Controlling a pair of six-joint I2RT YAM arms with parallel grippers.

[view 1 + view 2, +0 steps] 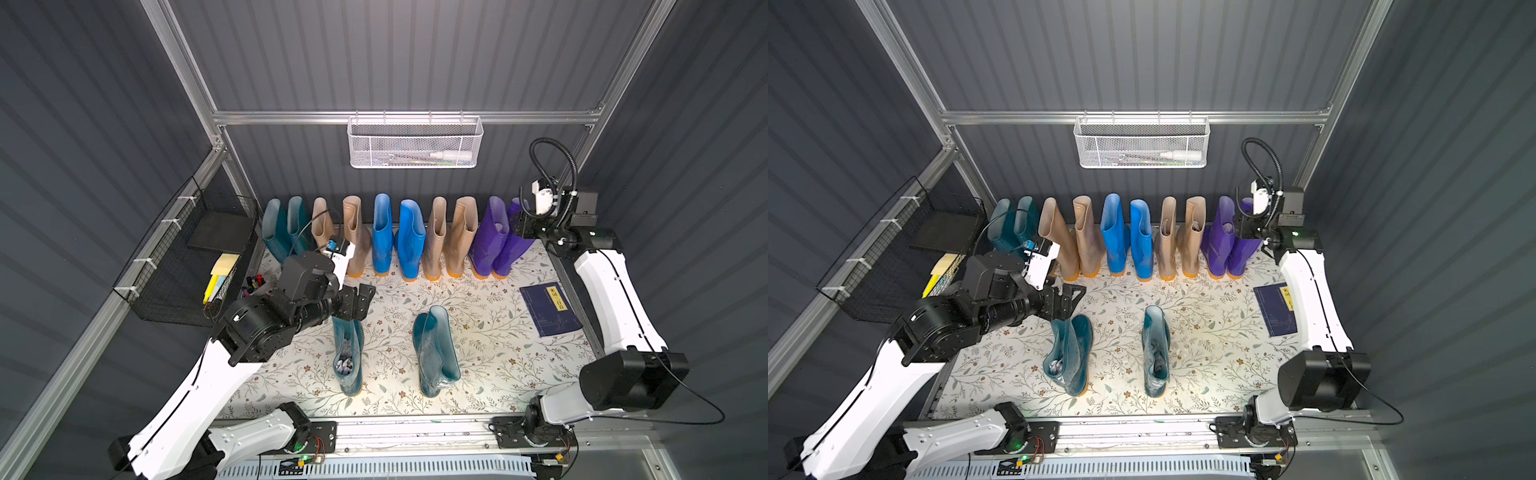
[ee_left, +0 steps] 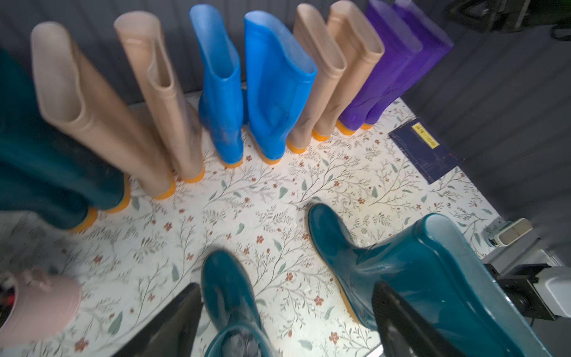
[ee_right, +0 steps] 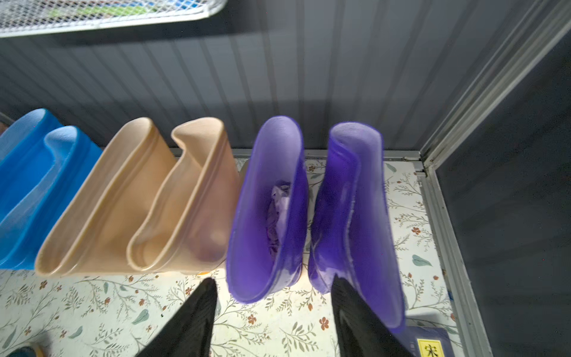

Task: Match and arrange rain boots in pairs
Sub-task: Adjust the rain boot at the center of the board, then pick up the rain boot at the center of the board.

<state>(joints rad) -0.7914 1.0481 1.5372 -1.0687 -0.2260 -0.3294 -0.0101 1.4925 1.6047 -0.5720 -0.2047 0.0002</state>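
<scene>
Back row: ten rain boots stand along the rear wall, sorted by colour. From my left they are the dark teal pair (image 1: 282, 228), the first beige pair (image 1: 340, 232), the bright blue pair (image 1: 397, 237), the second beige pair (image 1: 451, 237) and the purple pair (image 1: 494, 241).
Done: five pairs, as I judge it, with the partners of each just beside one another.
Left to do: one pair. The left loose teal boot (image 1: 348, 353) and the right loose teal boot (image 1: 436, 353) stand upright on the floral mat (image 1: 478, 365), apart from each other and well forward of the row.
My left gripper (image 1: 355, 309): jaws spread wide and holding nothing, hovering above the left loose teal boot.
My right gripper (image 3: 273, 279): jaws parted at the purple pair. One finger overlaps the outer boot's rim, and I see nothing clamped.
Progress: nearly complete. The last two teal boots need bringing together.
</scene>
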